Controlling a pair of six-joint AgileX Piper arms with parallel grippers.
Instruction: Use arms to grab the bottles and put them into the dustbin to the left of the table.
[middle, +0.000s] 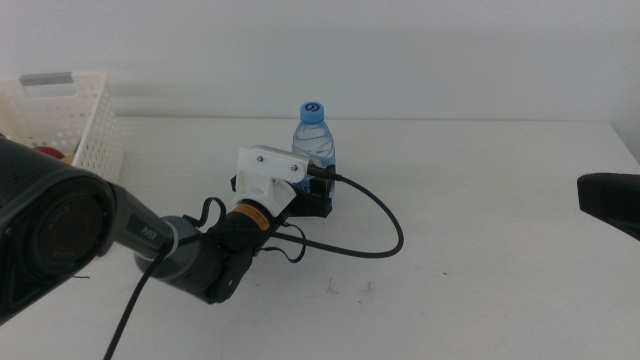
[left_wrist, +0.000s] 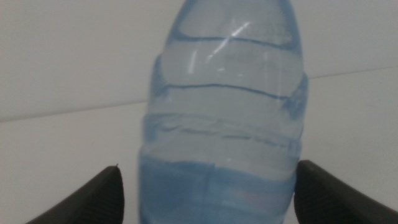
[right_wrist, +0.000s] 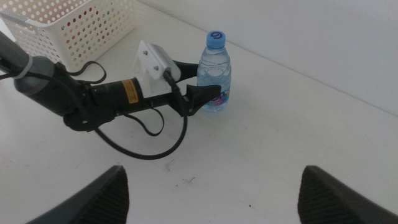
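The small blue-capped water bottle (middle: 314, 140) stands upright on the white table (middle: 480, 290) at the middle back. My left gripper (middle: 318, 196) reaches in from the left with its white bracket, yellowish band and black cable. Its jaws are open on either side of the bottle's lower body. In the left wrist view the bottle (left_wrist: 224, 124) fills the space between the jaws of the left gripper (left_wrist: 208, 169), with a small gap on one side. The right wrist view shows the bottle (right_wrist: 214, 71) and the left gripper (right_wrist: 202, 94). My right gripper (right_wrist: 212, 174) waits open at the right edge (middle: 610, 200). The yellow bottle is out of view.
The white perforated dustbin (middle: 70, 120) stands at the table's far left, also in the right wrist view (right_wrist: 74, 31). Something red (middle: 50, 152) shows inside it. The black cable (middle: 385, 225) loops on the table right of the left arm.
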